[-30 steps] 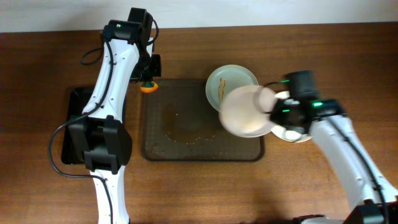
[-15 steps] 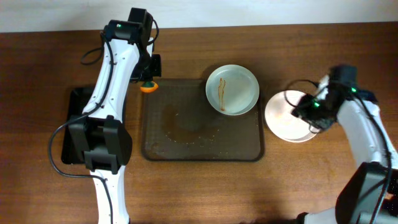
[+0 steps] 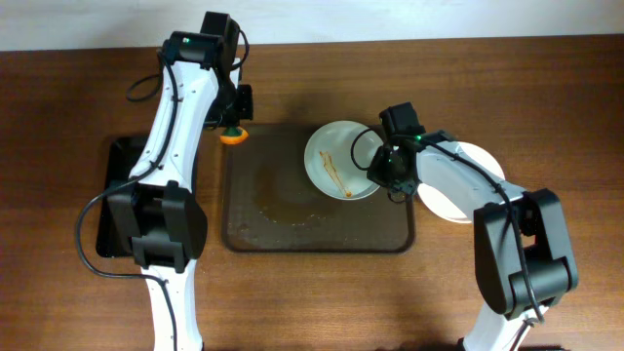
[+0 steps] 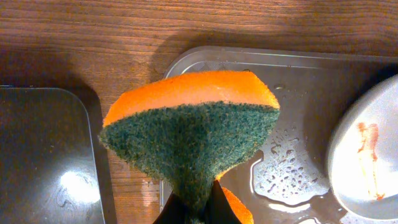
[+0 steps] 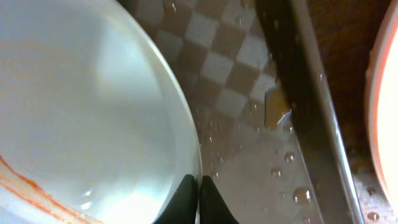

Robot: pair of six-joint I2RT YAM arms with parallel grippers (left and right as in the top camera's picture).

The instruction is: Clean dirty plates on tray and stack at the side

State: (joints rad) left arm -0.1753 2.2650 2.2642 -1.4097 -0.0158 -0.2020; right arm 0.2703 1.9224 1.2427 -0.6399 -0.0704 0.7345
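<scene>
A pale green plate (image 3: 339, 162) with a brown-red smear sits on the wet dark tray (image 3: 283, 214), at its right part. My right gripper (image 3: 386, 174) is shut on the plate's right rim (image 5: 198, 186). A clean white plate (image 3: 468, 185) lies on the table right of the tray; its edge shows in the right wrist view (image 5: 382, 106). My left gripper (image 3: 231, 125) is shut on an orange and green sponge (image 4: 189, 127) and holds it above the tray's back left corner. The dirty plate's edge shows in the left wrist view (image 4: 367, 155).
A black tray (image 3: 117, 195) lies on the table left of the wet tray, also in the left wrist view (image 4: 43, 155). Water drops and a puddle (image 4: 286, 174) lie on the wet tray.
My right arm set the white plate down at the right, then moved left and took hold of the green plate's rim. The green plate shifted left and toward me. The left arm stayed still.
</scene>
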